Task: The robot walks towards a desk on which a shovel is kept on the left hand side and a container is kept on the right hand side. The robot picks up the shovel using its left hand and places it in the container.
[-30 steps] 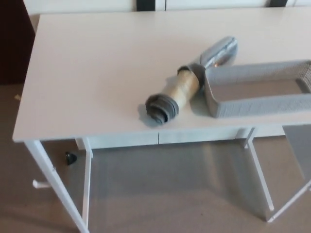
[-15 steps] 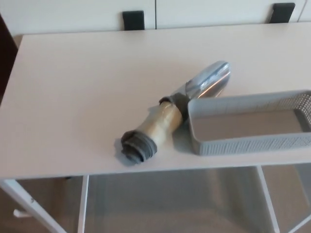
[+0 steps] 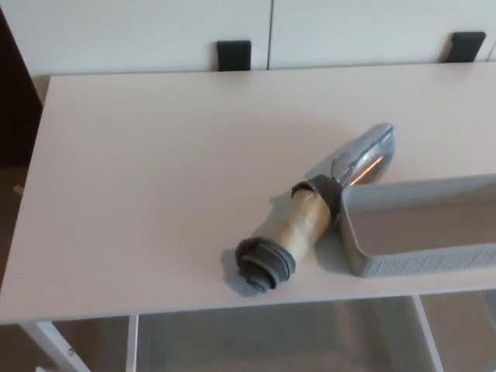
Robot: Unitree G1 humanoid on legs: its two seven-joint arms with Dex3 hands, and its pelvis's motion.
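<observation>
Shovel (image 3: pixel 318 213) lies on desk (image 3: pixel 139 170) (touching container (image 3: pixel 418 263)).

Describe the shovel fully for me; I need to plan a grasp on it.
The shovel lies flat on the white desk, diagonal: grey ribbed end cap toward the front edge, tan cylindrical handle, dark collar, shiny metal scoop pointing back-right. It sits right against the grey container's left corner; actual contact is unclear. No hand is in view.
</observation>
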